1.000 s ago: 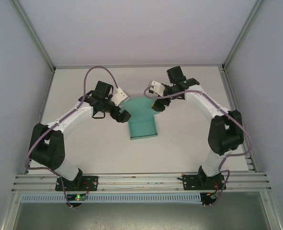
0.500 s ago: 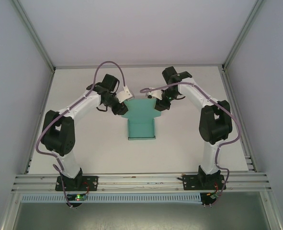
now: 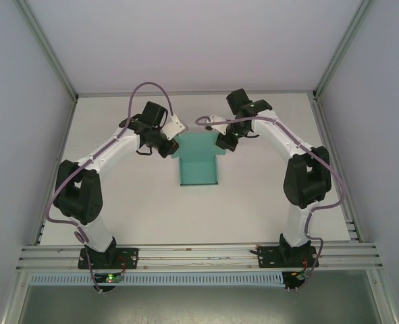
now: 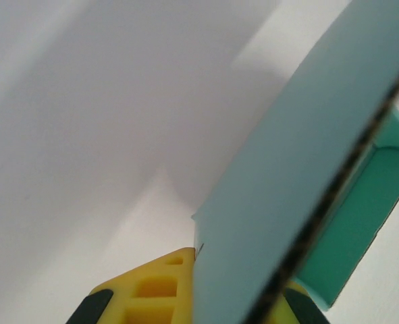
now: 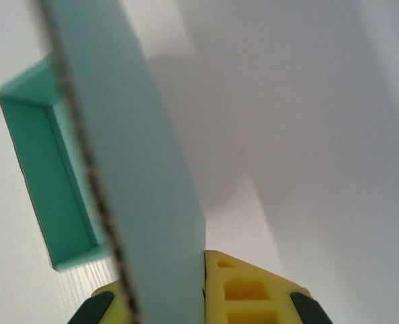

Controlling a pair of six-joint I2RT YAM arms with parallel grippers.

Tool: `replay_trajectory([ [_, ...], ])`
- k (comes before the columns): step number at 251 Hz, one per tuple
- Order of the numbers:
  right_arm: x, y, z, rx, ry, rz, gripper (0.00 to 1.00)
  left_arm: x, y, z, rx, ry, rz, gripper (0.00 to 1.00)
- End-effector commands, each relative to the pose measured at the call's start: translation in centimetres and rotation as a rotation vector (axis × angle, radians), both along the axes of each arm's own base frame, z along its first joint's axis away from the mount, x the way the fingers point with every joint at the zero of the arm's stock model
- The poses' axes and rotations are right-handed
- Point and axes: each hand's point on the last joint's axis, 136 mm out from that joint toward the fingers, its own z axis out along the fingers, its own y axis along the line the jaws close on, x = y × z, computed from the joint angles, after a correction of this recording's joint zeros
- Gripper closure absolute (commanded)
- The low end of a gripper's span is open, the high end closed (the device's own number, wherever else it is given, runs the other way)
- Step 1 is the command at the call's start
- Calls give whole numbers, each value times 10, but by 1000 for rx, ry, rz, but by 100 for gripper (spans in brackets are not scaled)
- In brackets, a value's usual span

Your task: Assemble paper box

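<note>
Top external view, from the left: we see our left end effector (image 3: 169,150) at the left flap of the teal paper box (image 3: 199,169), which lies on the white worktop (image 3: 253,202) between the two arms, in the far half. Our right end effector (image 3: 224,142) meets the box's right flap. From the left wrist, the yellow fingers (image 4: 155,297) sit on either side of a raised card flap, clamped on it, with the open tray of the box beyond. From the right wrist, the yellow fingers (image 5: 250,290) likewise pinch an upright flap, with the tray to its left.
</note>
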Motion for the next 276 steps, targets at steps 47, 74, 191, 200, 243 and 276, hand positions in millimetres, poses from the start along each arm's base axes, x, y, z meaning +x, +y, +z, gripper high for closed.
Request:
replay_trajectory([
  [47, 53, 9, 34, 353, -61, -816, 100, 35, 7, 12, -72, -40, 590, 100],
  [74, 54, 32, 47, 496, -77, -877, 100, 39, -8, 7, -117, -48, 710, 100],
  [191, 49, 64, 39, 673, 55, -1070, 100, 48, -25, -23, -274, 49, 914, 100],
  [200, 50, 63, 37, 664, 70, -1094, 99, 45, -26, -29, -262, 57, 901, 100],
  [243, 52, 65, 37, 696, 139, -1141, 96, 27, -31, -48, -224, 96, 844, 100],
  [276, 56, 65, 44, 698, 179, -1161, 94, 14, -24, -57, -162, 95, 834, 100],
])
